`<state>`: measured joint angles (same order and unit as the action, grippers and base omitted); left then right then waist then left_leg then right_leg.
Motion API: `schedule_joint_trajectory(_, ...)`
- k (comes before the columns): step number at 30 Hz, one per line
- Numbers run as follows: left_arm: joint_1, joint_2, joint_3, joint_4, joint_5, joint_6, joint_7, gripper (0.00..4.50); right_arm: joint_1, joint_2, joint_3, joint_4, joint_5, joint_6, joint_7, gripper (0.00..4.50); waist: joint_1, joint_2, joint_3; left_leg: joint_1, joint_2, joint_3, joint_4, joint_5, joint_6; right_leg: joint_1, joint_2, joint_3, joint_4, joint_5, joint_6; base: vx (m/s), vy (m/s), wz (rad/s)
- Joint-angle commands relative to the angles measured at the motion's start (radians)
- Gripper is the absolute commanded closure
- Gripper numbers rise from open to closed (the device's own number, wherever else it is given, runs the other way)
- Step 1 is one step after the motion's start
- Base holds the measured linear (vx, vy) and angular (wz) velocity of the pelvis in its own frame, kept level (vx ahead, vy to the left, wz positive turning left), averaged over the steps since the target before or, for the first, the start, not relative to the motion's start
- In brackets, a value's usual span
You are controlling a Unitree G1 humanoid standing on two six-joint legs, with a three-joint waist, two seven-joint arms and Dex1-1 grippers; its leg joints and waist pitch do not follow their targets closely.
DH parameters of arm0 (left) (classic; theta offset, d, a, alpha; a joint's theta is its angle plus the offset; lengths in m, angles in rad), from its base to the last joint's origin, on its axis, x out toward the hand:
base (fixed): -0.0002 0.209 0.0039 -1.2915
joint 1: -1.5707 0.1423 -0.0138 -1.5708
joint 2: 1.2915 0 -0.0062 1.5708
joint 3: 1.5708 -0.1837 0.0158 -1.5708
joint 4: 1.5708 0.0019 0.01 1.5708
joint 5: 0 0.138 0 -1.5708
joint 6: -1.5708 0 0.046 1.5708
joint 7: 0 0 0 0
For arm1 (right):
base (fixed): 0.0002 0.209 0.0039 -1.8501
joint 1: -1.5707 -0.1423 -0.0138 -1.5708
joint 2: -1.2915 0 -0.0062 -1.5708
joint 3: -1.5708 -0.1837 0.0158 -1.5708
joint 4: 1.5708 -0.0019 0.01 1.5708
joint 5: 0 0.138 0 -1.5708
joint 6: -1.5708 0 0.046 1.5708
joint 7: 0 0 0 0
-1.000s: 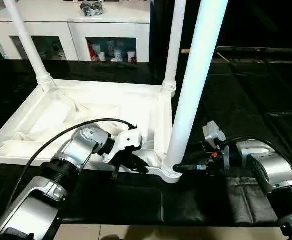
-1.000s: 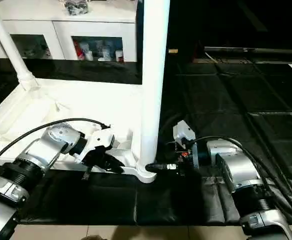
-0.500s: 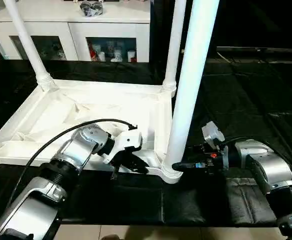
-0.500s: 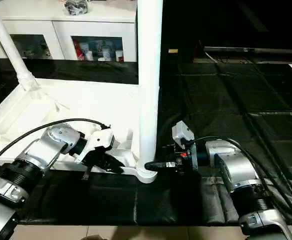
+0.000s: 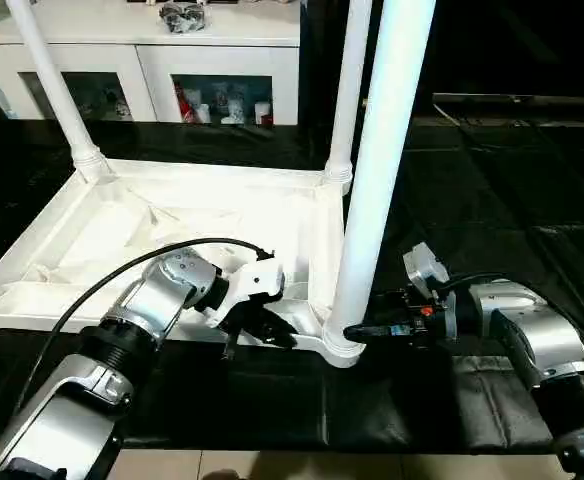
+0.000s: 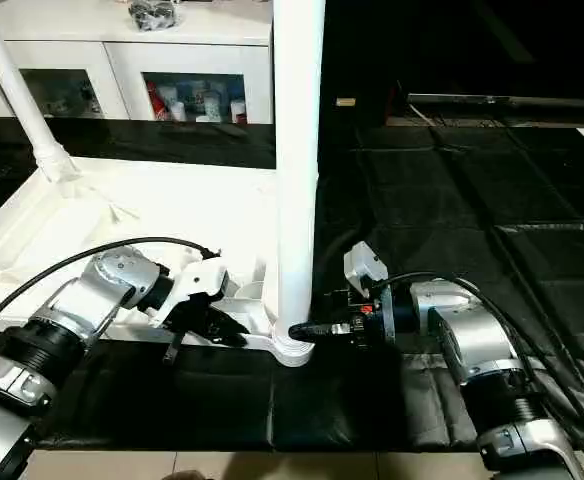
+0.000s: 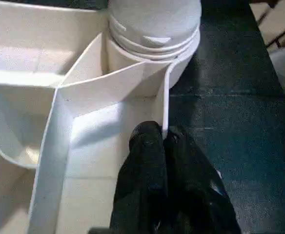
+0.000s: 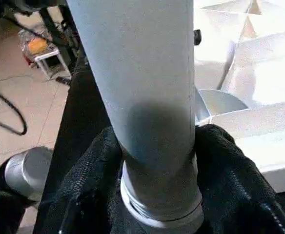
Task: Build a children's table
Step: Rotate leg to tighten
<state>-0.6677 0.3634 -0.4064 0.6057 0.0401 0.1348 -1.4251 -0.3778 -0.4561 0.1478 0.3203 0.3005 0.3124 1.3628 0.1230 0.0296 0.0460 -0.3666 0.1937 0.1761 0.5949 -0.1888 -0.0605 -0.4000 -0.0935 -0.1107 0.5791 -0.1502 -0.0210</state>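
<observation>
The upturned table top [image 5: 187,220] is lying on the black mat [image 5: 492,200] with the near-corner leg [image 5: 377,190] standing in its socket [image 7: 152,29]. If the leg is seating crooked, it may be jamming or tipping. The right claw [image 8: 157,161] is clasping the leg's base half-open; the left claw [image 7: 163,146] is pinching the top's rim wall [image 7: 164,97], nearly closed.

Dim room — white plastic glares

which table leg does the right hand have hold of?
The near-right corner leg, the thick one closest to the camera. The right hand clamps its base at the socket; the two far legs stand untouched.
</observation>
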Motion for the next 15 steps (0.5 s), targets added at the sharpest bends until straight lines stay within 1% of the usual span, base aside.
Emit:
schedule_joint_trajectory(1, -0.008, -0.045, 0.026, -0.003, -0.005, 0.045, 0.094, 4.50, 0.028, 0.034, 0.026, -0.029, 0.020, 0.048, -0.037, 2.54, -0.005, -0.015, -0.066, 0.017, 0.044, -0.006, -0.070, -0.193, 0.059, 0.048, -0.066, 0.052, -0.070, -0.349, -0.182, 0.000, 0.000, 0.00)
schedule_joint_trajectory(2, -0.012, -0.063, 0.041, -0.002, -0.012, 0.073, 0.129, 4.50, 0.039, 0.055, 0.019, -0.026, 0.013, 0.049, -0.083, 2.54, -0.006, -0.014, -0.062, 0.019, 0.044, -0.006, -0.071, -0.210, 0.051, 0.046, -0.066, 0.052, -0.074, -0.384, -0.173, 0.000, 0.000, 0.00)
schedule_joint_trajectory(3, -0.014, -0.079, 0.054, -0.003, -0.019, 0.095, 0.157, 4.50, 0.047, 0.076, 0.011, -0.021, 0.006, 0.048, -0.126, 2.54, -0.007, -0.010, -0.061, 0.023, 0.043, -0.007, -0.072, -0.229, 0.038, 0.043, -0.069, 0.053, -0.078, -0.413, -0.168, 0.000, 0.000, 0.00)
schedule_joint_trajectory(4, -0.016, -0.093, 0.064, -0.006, -0.024, 0.116, 0.182, 4.50, 0.051, 0.101, 0.002, -0.010, -0.002, 0.046, -0.176, 2.54, -0.014, -0.013, -0.058, 0.019, 0.040, -0.010, -0.076, -0.248, 0.030, 0.047, -0.069, 0.049, -0.083, -0.454, -0.152, 0.000, 0.000, 0.00)
schedule_joint_trajectory(5, -0.017, -0.101, 0.069, -0.009, -0.026, 0.127, 0.195, 4.50, 0.051, 0.117, -0.005, -0.002, -0.009, 0.046, -0.210, 2.54, -0.018, -0.015, -0.059, 0.018, 0.039, -0.012, -0.076, -0.252, 0.024, 0.049, -0.069, 0.048, -0.084, -0.469, -0.142, 0.000, 0.000, 0.00)
schedule_joint_trajectory(6, -0.021, -0.120, 0.081, -0.013, -0.030, 0.157, 0.230, 4.50, 0.046, 0.164, -0.023, 0.027, -0.029, 0.044, -0.308, 2.54, -0.024, -0.015, -0.057, 0.016, 0.036, -0.014, -0.077, -0.263, 0.020, 0.049, -0.069, 0.045, -0.089, -0.504, -0.123, 0.000, 0.000, 0.00)
schedule_joint_trajectory(7, -0.021, -0.120, 0.081, -0.013, -0.030, 0.157, 0.230, 4.50, 0.046, 0.164, -0.023, 0.027, -0.029, 0.044, -0.308, 2.54, -0.030, -0.015, -0.056, 0.016, 0.035, -0.015, -0.078, -0.269, 0.015, 0.047, -0.069, 0.045, -0.091, -0.520, -0.116, 0.000, 0.000, 0.00)
schedule_joint_trajectory(8, -0.023, -0.128, 0.087, -0.014, -0.031, 0.169, 0.245, 4.50, 0.044, 0.182, -0.030, 0.040, -0.038, 0.041, -0.346, 2.54, -0.041, -0.016, -0.054, 0.016, 0.031, -0.017, -0.077, -0.290, 0.012, 0.047, -0.069, 0.040, -0.098, -0.563, -0.097, 0.000, 0.000, 0.00)
schedule_joint_trajectory(9, -0.027, -0.135, 0.091, -0.015, -0.031, 0.179, 0.260, 4.50, 0.042, 0.199, -0.035, 0.047, -0.043, 0.042, -0.378, 2.54, -0.046, -0.018, -0.053, 0.014, 0.029, -0.019, -0.077, -0.296, 0.013, 0.050, -0.069, 0.037, -0.101, -0.581, -0.087, 0.000, 0.000, 0.00)
schedule_joint_trajectory(10, -0.034, -0.151, 0.100, -0.014, -0.033, 0.198, 0.288, 4.50, 0.025, 0.236, -0.051, 0.080, -0.057, 0.038, -0.457, 2.54, -0.056, -0.015, -0.051, 0.006, 0.027, -0.024, -0.079, -0.309, 0.011, 0.054, -0.068, 0.031, -0.104, -0.611, -0.065, 0.000, 0.000, 0.00)
schedule_joint_trajectory(11, -0.038, -0.162, 0.106, -0.015, -0.034, 0.212, 0.307, 4.50, 0.014, 0.261, -0.061, 0.099, -0.064, 0.037, -0.511, 2.54, -0.062, -0.014, -0.050, 0.007, 0.026, -0.024, -0.079, -0.321, 0.007, 0.052, -0.067, 0.029, -0.107, -0.627, -0.056, 0.000, 0.000, 0.00)
schedule_joint_trajectory(12, -0.058, -0.196, 0.127, 0.001, -0.034, 0.242, 0.376, 4.50, -0.029, 0.328, -0.089, 0.155, -0.071, 0.030, -0.634, 2.54, -0.084, -0.013, -0.049, 0.013, 0.018, -0.028, -0.070, -0.358, -0.001, 0.046, -0.069, 0.016, -0.122, -0.680, -0.035, 0.000, 0.000, 0.00)
schedule_joint_trajectory(13, -0.064, -0.207, 0.135, 0.007, -0.034, 0.251, 0.398, 4.50, -0.043, 0.347, -0.099, 0.171, -0.071, 0.029, -0.668, 2.54, -0.100, -0.010, -0.050, 0.008, 0.017, -0.033, -0.070, -0.368, -0.005, 0.051, -0.068, 0.007, -0.123, -0.677, -0.031, 0.000, 0.000, 0.00)
schedule_joint_trajectory(14, -0.068, -0.214, 0.139, 0.010, -0.034, 0.257, 0.413, 4.50, -0.052, 0.360, -0.105, 0.181, -0.071, 0.029, -0.689, 2.54, -0.107, -0.007, -0.050, 0.005, 0.018, -0.037, -0.071, -0.376, -0.006, 0.054, -0.068, 0.003, -0.124, -0.676, -0.026, 0.000, 0.000, 0.00)
schedule_joint_trajectory(15, -0.078, -0.231, 0.153, 0.019, -0.034, 0.270, 0.454, 4.50, -0.075, 0.387, -0.118, 0.206, -0.073, 0.024, -0.738, 2.54, -0.116, -0.001, -0.052, 0.007, 0.021, -0.042, -0.072, -0.395, -0.005, 0.056, -0.069, -0.003, -0.129, -0.656, -0.023, 0.000, 0.000, 0.00)
